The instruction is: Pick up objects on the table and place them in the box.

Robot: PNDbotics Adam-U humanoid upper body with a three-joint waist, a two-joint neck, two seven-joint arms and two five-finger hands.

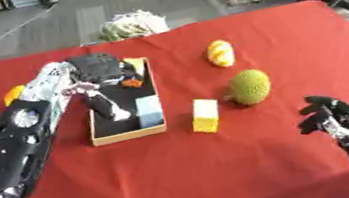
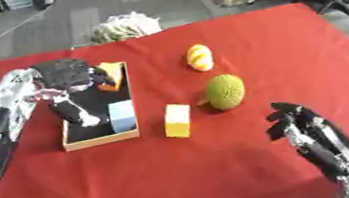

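No readable writing, left hand (image 1: 95, 69) over box (image 1: 129, 135) (fingers relaxed)

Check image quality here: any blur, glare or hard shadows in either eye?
Left eye view: soft all over, the left robot hand over the box smears into the dark floor inside; no glare on the red table.
Right eye view: same softness, only a faint shadow beside the green fruit; right robot hand edges fuzzy.

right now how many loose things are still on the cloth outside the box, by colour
yellow block: 1
green bumpy fruit: 1
yellow-and-white bread-like piece: 1
orange thing beside the left arm: 1
total: 4 outside the box
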